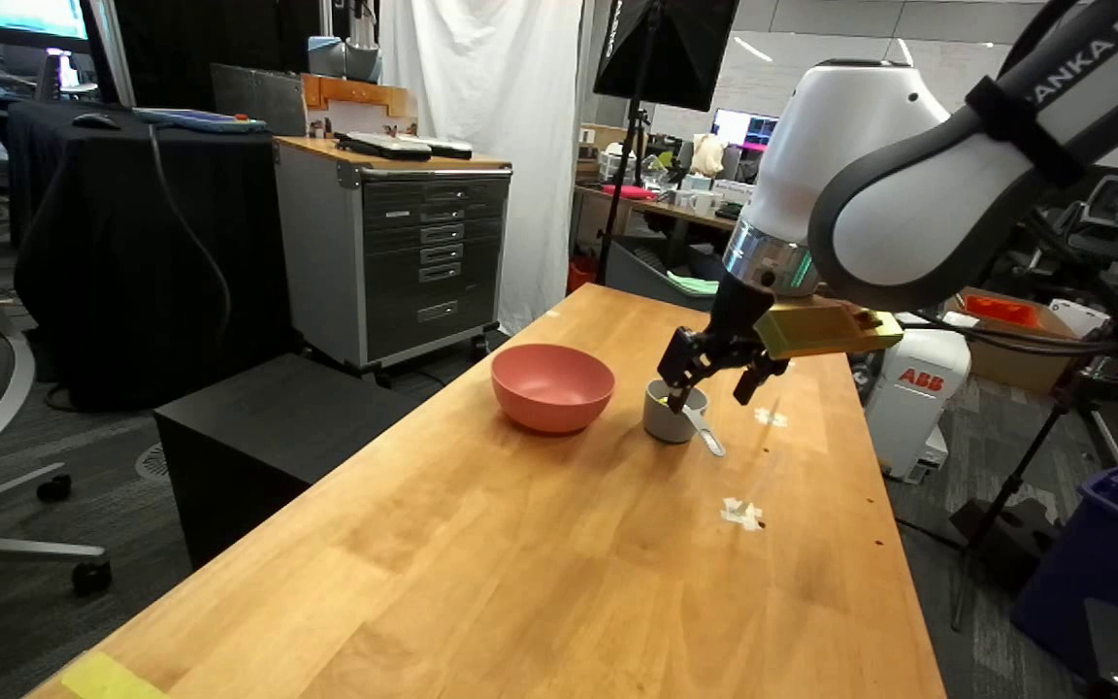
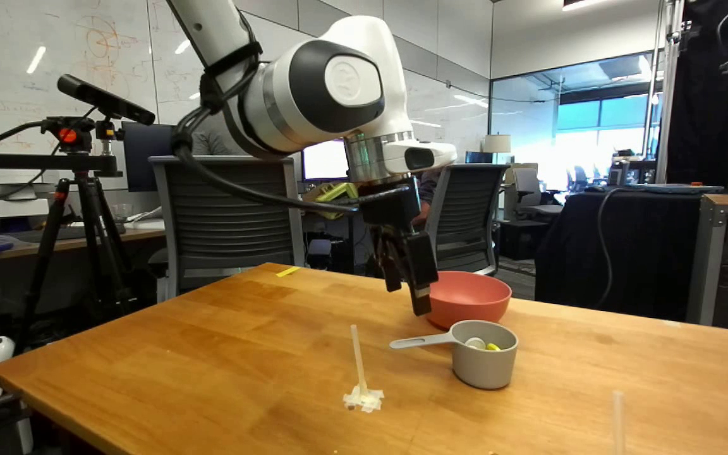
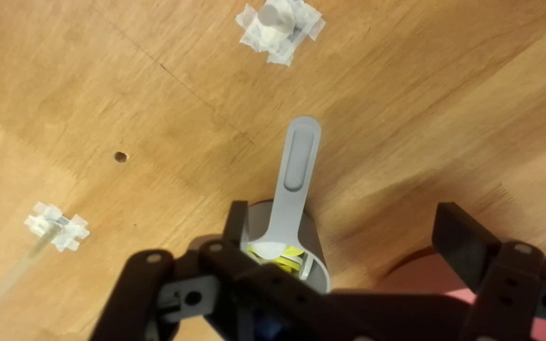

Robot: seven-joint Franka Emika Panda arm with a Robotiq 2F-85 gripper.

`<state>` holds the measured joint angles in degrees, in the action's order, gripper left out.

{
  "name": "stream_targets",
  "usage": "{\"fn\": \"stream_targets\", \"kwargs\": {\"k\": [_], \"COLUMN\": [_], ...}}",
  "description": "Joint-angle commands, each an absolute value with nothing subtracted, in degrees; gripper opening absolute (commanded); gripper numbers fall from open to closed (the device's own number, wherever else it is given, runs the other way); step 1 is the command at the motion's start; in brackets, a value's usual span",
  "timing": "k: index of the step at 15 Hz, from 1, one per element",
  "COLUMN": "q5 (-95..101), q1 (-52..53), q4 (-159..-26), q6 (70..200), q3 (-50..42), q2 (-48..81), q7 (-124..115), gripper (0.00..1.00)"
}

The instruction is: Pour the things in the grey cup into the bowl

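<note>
The grey cup [image 1: 668, 423] stands upright on the wooden table; it has a flat handle and also shows in an exterior view [image 2: 485, 368] and the wrist view [image 3: 296, 194]. Yellow and white pieces, the things [image 2: 493, 347], lie inside it and show in the wrist view [image 3: 288, 263]. The pink-red bowl [image 1: 552, 390] stands close beside the cup, also in an exterior view [image 2: 470, 302], and partly in the wrist view [image 3: 424, 274]. My gripper [image 1: 711, 394] is open and empty above the cup's handle side. In the wrist view its fingers [image 3: 342, 208] spread wide, the handle nearer the left finger.
A thin pale stick [image 2: 358, 360] stands upright from a tape patch near the cup's handle. A second clear stick [image 2: 618, 423] rises at the front. Tape patches [image 1: 741, 513] mark the wooden table [image 1: 520, 563]. A black box [image 1: 278, 417] stands beside the table.
</note>
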<state>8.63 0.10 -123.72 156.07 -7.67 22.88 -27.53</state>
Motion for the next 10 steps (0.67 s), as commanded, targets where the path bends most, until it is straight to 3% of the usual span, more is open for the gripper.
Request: {"fn": "stream_targets", "kwargs": {"k": [1,10], "q5": [8.41,8.41], "q1": [2.38,4.86], "q4": [-123.98,-124.20], "q6": [158.96,161.14], "q3": [-10.34,-14.21], "q2": [24.62,28.55], "q7": [-27.30,-27.65], "gripper": [1.00,1.00]}}
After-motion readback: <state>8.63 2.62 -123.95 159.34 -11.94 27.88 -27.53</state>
